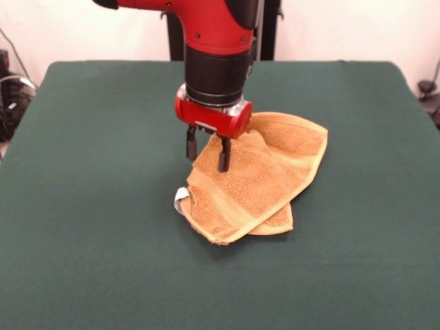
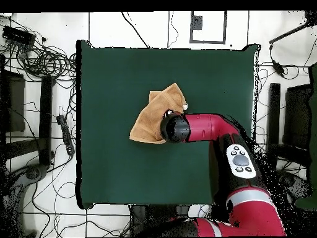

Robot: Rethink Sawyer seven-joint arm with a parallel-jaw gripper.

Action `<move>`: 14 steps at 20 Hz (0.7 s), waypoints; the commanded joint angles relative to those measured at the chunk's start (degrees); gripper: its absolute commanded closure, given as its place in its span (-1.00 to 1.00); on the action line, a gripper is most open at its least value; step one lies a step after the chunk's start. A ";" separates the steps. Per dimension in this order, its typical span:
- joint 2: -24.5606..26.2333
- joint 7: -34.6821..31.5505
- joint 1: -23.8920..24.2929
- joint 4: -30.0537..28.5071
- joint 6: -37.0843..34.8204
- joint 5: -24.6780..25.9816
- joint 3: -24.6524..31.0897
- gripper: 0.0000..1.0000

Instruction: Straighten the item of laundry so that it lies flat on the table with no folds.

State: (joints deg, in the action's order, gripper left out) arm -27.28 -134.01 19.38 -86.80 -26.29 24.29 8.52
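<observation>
The folded towel [image 1: 258, 179] is spread mid-table [image 1: 103, 206], partly beneath the parted, empty-fingered gripper [image 1: 207, 152] held over its edge.

Bright even indoor light, soft shadows, no glare, slightly soft focus

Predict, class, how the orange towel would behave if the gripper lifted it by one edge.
The towel lies folded over itself in soft layers, so it would likely droop, not stay stiff. Its looped terry on the table's felt-like cloth suggests it would drag and bunch when pushed. The open gripper hangs over its edge.
</observation>
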 commanded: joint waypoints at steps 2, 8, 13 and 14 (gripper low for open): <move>5.31 8.21 -0.52 -0.38 -0.63 3.09 7.39 -1.00; 4.77 7.46 -0.50 -0.81 -1.08 2.71 7.29 -1.00; 4.82 6.48 -0.35 -0.93 -2.16 1.51 7.26 -1.00; 4.86 6.74 -0.33 -0.81 -2.36 1.59 7.37 1.00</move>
State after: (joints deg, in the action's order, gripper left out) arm -26.95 -134.01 19.66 -86.36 -26.28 24.68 8.98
